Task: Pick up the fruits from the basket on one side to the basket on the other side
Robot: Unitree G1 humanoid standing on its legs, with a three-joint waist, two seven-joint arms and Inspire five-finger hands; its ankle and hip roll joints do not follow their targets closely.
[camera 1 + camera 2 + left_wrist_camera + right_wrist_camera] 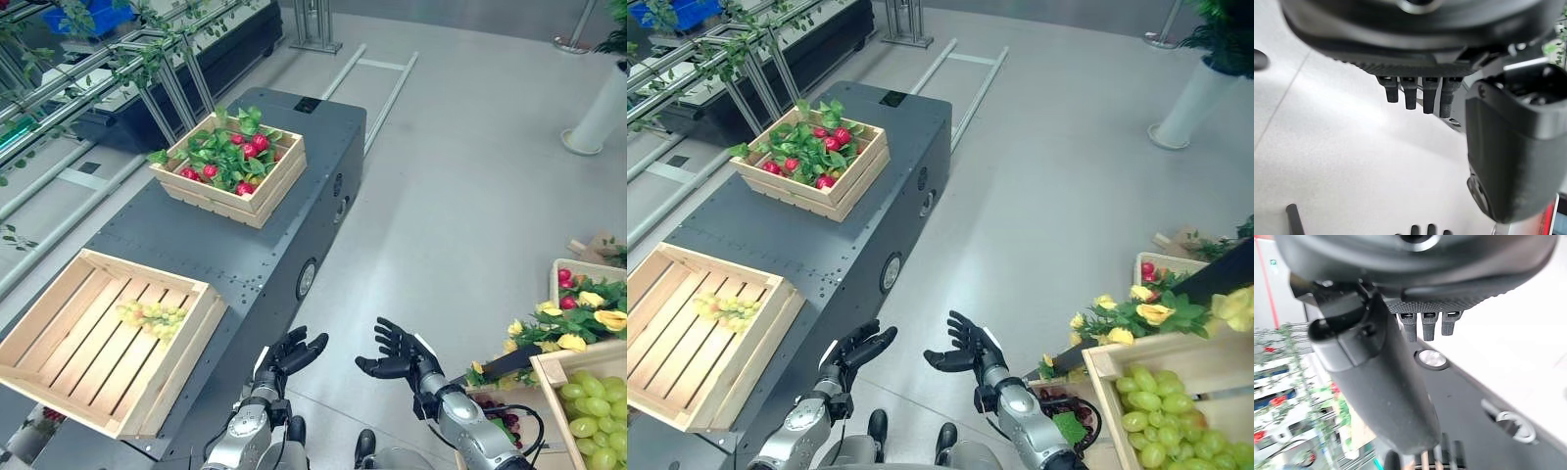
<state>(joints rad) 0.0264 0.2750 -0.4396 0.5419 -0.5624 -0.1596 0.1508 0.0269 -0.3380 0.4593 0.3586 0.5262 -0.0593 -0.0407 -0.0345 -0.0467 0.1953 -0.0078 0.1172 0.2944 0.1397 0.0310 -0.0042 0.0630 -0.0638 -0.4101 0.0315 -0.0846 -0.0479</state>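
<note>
Green grape bunch [152, 315] in near crate [59, 382]; more grapes [593, 401] in right crate [558, 364]

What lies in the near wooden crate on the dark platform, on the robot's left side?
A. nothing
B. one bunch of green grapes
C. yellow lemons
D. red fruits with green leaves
B: the near wooden crate holds a single bunch of green grapes on its slats.

Pale wooden crate [59, 343] at nine o'clock holds green grapes [152, 315]; dark grey table [245, 255]; red fruit [250, 147] at eleven.
</note>
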